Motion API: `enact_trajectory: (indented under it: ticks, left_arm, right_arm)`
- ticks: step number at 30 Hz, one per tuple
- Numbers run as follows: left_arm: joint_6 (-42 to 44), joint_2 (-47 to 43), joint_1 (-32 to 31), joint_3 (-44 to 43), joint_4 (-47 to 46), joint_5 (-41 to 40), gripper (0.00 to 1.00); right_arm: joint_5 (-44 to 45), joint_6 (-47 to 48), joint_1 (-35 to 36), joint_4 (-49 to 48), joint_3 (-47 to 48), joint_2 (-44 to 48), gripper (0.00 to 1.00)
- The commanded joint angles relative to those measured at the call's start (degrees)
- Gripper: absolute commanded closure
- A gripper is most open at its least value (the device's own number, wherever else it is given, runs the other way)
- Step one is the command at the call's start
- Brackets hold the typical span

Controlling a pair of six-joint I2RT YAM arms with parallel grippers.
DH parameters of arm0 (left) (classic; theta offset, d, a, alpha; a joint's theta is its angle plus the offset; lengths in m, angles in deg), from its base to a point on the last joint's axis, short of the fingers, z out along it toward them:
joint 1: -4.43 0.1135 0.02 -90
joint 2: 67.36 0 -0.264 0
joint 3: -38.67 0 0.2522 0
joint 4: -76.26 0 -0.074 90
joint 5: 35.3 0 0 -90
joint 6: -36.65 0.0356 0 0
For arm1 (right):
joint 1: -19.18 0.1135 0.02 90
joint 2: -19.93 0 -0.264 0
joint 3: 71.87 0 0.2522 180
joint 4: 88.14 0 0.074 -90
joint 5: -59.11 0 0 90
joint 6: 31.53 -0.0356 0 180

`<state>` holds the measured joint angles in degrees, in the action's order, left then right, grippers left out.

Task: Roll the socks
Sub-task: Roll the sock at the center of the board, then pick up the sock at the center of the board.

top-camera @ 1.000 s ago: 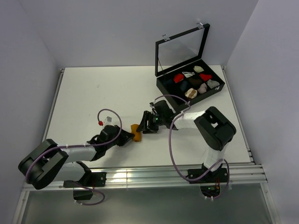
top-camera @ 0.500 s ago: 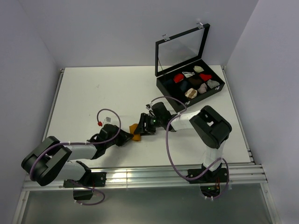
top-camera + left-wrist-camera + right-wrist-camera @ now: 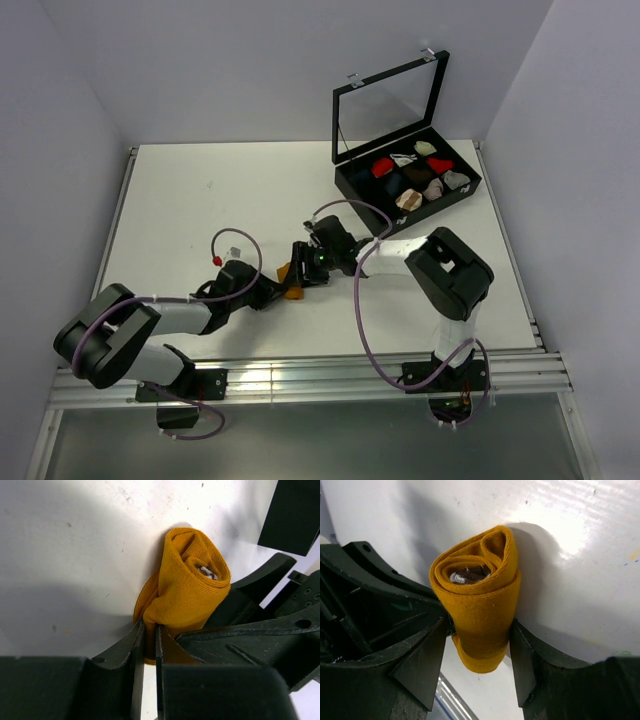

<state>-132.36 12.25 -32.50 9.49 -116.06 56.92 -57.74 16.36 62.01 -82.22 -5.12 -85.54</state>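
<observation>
A mustard-orange sock (image 3: pixel 292 292) lies rolled into a tight bundle on the white table, between my two grippers. The left wrist view shows the roll (image 3: pixel 192 592) end-on, with a dark, white-flecked core. My left gripper (image 3: pixel 148 630) is shut on a thin fold at the roll's lower edge. In the right wrist view the roll (image 3: pixel 480 605) stands between the fingers (image 3: pixel 427 655) of my right gripper (image 3: pixel 479 640), which are not yet closed on its sides. From above, the left gripper (image 3: pixel 270 293) meets the roll from the left and the right gripper (image 3: pixel 302 270) from the right.
A black compartment box (image 3: pixel 350 190) with its glass lid (image 3: pixel 390 105) raised stands at the back right, holding several small sock bundles (image 3: pixel 410 175). A red-tipped cable (image 3: pixel 215 263) loops above the left arm. The table's front rail (image 3: pixel 300 375) runs just behind the arm bases.
The right gripper has shifted slightly left. The right arm has reached further left. Both gripper openings are unchanged.
</observation>
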Motion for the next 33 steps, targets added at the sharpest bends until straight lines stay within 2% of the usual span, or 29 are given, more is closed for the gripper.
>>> enact_trajectory:
  ticks: [1, 7, 13, 17, 18, 19, 20, 24, 28, 29, 33]
  left_arm:
    - [5.0, 4.23, 0.01, 1.71, 13.17, -0.9, 1.0]
    - [6.67, 5.99, 0.36, 1.27, 13.52, -0.81, 1.0]
    - [7.55, 7.75, 0.63, 1.09, 14.04, -0.64, 0.97]
    - [7.72, 8.54, 0.89, 0.74, 14.92, -0.64, 0.93]
    - [7.72, 8.37, 0.89, 0.74, 15.1, -0.98, 0.92]
    - [7.81, 7.76, 0.98, 0.66, 15.62, -1.07, 0.91]
    - [7.98, 7.4, 0.98, 0.48, 16.06, -1.25, 0.9]
    - [8.51, 4.85, 0.98, -0.05, 18.08, -1.95, 0.87]
    - [8.6, 1.0, 0.98, -0.05, 20.19, -1.95, 0.82]
    - [8.69, 0.02, 0.98, -0.4, 22.11, -1.95, 0.75]
    - [9.74, -5.25, 0.98, -2.59, 28.43, -5.73, 0.61]
  right_arm:
    - [6.19, 3.52, 1.73, 4.93, 3.52, -1.05, 0.4]
    - [8.22, 5.54, 3.14, 8.88, 6.51, -3.6, 0.42]
    - [11.03, 8.88, 4.72, 14.77, 10.64, -6.32, 0.52]
    - [13.21, 11.69, 5.86, 19.68, 13.71, -7.2, 0.7]
    - [14.1, 12.05, 6.21, 20.66, 14.06, -7.38, 0.78]
    - [14.98, 12.4, 6.39, 21.8, 14.24, -7.21, 0.8]
    - [16.73, 12.75, 6.39, 22.25, 14.24, -6.77, 0.88]
    - [21.74, 14.42, 6.39, 25.32, 14.86, -5.8, 1.0]
    - [25.52, 15.65, 6.39, 27.43, 15.12, -4.22, 1.0]
    - [26.14, 15.83, 6.39, 27.87, 14.95, -3.35, 1.0]
    - [29.31, 16.53, 6.3, 28.93, 14.77, -1.76, 1.0]
